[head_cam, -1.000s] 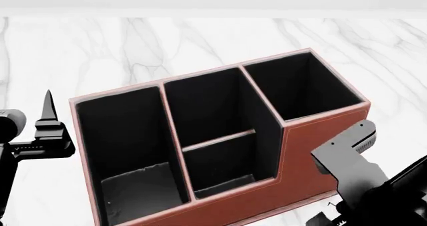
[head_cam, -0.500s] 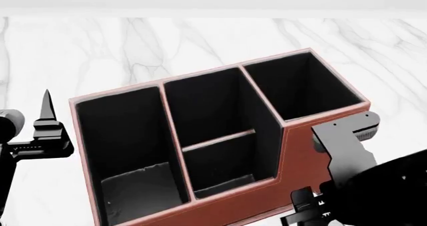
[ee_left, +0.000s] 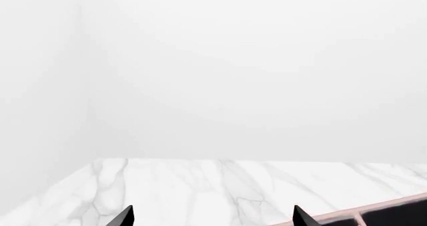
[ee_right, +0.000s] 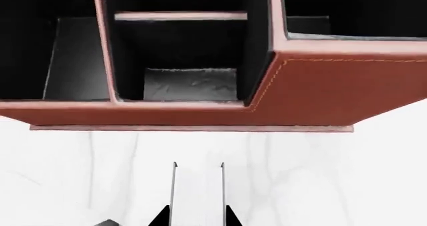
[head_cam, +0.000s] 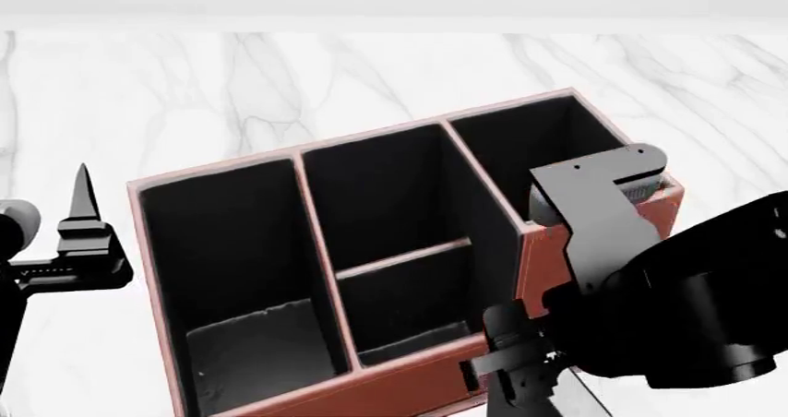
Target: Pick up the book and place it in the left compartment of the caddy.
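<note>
Right hand (head_cam: 579, 380) risen before caddy (head_cam: 560, 260), clenched on book (ee_right: 198, 193), white marble tabletop (head_cam: 308, 76), left hand (ee_left: 210, 218) released

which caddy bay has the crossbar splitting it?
The middle bay of the caddy: a pale crossbar divides it front from back. The long left compartment and the taller-walled right bay are undivided.

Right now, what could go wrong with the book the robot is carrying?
1. The book in the right claw hangs by the caddy's tall right bay, far from the left compartment. It could end up in the wrong bay.
2. Swinging across, it might knock the caddy's walls and shove it.
3. The open left claw sits beside the left compartment and might get in the way.
</note>
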Robot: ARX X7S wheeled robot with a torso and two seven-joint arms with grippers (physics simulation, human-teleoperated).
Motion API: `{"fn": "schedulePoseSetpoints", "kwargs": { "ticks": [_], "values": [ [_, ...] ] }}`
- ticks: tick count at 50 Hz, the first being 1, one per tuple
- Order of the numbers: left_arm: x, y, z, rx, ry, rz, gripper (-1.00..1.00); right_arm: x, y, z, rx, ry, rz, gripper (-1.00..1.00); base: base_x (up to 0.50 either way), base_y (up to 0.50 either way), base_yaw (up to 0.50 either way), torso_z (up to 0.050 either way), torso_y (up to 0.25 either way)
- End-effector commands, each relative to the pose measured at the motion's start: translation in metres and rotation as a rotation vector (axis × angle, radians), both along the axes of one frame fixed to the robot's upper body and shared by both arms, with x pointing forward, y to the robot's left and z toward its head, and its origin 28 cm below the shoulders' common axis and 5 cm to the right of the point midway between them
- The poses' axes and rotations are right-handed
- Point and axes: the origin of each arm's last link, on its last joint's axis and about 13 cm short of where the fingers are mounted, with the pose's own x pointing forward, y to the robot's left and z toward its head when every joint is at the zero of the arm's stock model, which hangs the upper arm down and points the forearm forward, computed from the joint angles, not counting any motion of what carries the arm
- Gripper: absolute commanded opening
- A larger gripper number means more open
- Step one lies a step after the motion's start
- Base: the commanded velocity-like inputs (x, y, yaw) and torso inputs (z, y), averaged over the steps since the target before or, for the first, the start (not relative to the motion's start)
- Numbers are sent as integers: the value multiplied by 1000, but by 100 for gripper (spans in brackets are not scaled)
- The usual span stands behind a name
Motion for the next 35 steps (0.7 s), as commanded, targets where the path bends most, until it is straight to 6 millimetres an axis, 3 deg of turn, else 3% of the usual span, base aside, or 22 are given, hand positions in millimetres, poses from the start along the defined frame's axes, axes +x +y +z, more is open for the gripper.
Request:
{"fn": "schedulePoseSetpoints", "kwargs": {
  "ticks": [1,11,35],
  "values": [
    [0,1,0,-2,2,2,100,-7,13,49,2,-94,51,-100,0,0,0,0,0],
    [0,0,-2,-1,7,-4,100,-1,21,64,31,-129,68,-100,0,0,0,0,1],
    [1,-2,-2,7,8,-9,100,55,67,96,84,-244,168,-100,0,0,0,0,1]
  ]
}}
